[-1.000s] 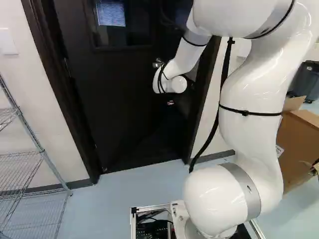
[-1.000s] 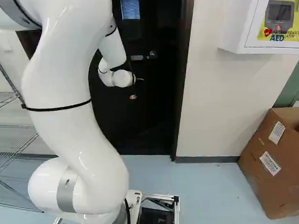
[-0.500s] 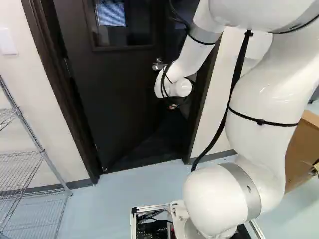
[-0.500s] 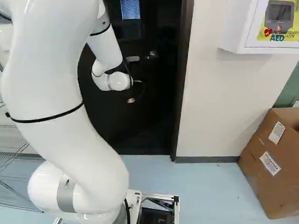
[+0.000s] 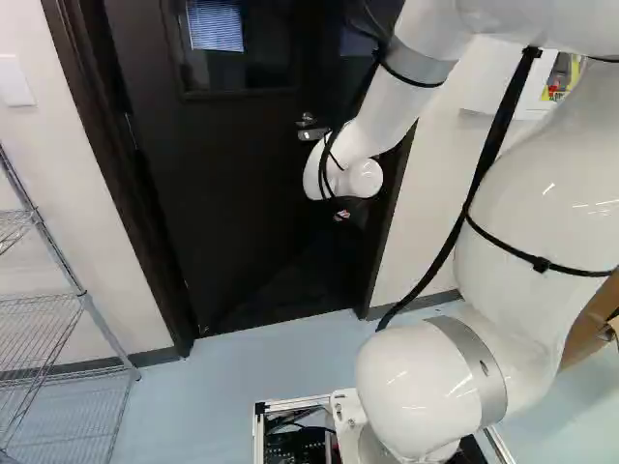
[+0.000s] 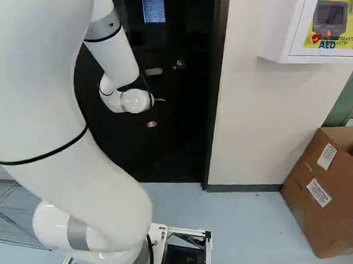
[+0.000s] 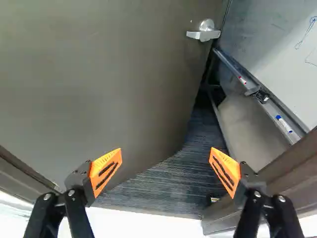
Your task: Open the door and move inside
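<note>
The gripper [image 6: 152, 124] is wide open, its 2 orange pads [image 7: 105, 171] well apart. Ahead, the door [image 7: 99, 74] stands ajar, 1 lever handle [image 7: 204, 34] beyond the fingertips. Dark ribbed flooring [image 7: 168, 183] shows between the fingers; past the door's edge, 2 markers [image 7: 284, 123] lie on a whiteboard tray [image 7: 270, 108].
</note>
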You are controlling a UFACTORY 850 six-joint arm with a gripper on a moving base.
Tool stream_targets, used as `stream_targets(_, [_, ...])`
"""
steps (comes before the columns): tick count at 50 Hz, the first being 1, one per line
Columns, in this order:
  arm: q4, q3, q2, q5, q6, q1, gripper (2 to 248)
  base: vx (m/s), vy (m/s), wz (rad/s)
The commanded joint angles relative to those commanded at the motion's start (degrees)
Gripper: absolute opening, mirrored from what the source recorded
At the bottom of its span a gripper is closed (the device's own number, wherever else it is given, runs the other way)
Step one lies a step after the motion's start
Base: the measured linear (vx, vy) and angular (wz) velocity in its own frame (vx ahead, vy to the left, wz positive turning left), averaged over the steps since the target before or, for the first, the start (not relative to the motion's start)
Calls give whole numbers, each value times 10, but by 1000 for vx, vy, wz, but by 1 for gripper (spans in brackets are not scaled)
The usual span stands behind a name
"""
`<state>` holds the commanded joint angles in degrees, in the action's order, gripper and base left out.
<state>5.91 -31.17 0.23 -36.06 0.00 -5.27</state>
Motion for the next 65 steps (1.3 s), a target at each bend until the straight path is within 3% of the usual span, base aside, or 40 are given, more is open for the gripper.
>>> stream_targets(21, [0,55,56,0,0,5,247,0,0,0])
stream_targets(65, [0,61,62,0,0,16,247,0,0,0])
